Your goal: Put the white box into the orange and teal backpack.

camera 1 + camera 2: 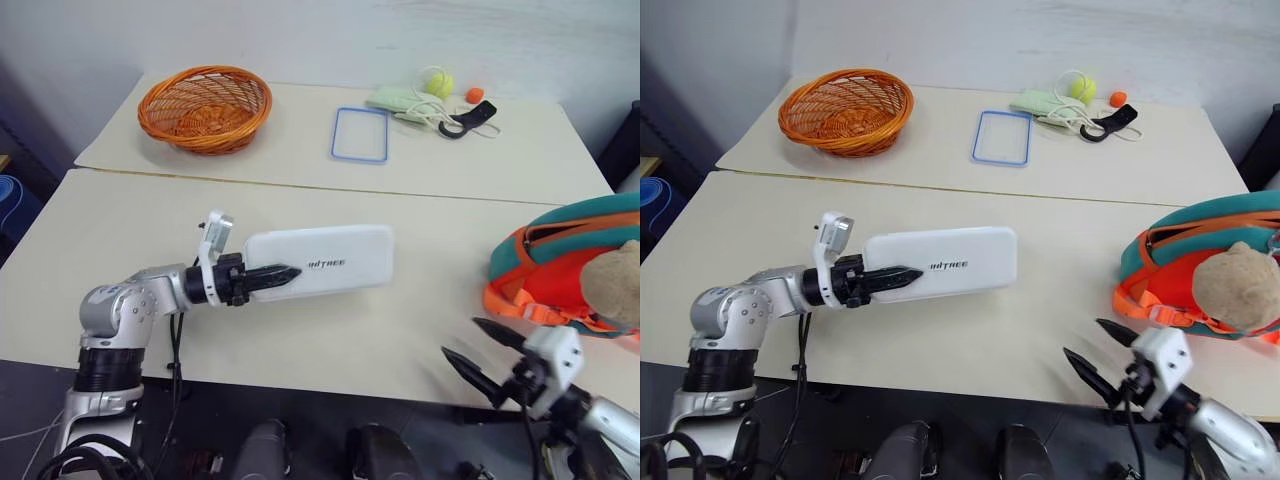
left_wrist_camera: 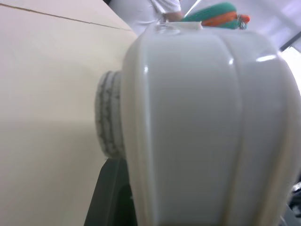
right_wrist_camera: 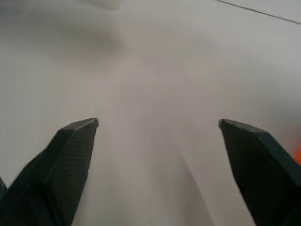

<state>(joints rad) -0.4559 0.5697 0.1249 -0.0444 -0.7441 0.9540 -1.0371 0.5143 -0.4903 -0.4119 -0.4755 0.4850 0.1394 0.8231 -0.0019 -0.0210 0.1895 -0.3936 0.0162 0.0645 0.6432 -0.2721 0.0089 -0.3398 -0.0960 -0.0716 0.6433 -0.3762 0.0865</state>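
Left eye view: the left tool [image 1: 268, 279] clamps 1 end of the white box [image 1: 320, 262] at frame centre, held level for carrying; the right tool [image 1: 487, 352] gapes wide, lower right, beside the orange and teal backpack [image 1: 560, 262] on the counter [image 1: 400, 330], likely ready to hold it open.

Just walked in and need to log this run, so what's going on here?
The robot's left gripper is shut on one end of the white box, which points across the table toward the orange and teal backpack lying at the table's right edge. The box is not in the backpack yet. The right gripper is open and holds nothing, near the table's front edge below the backpack.
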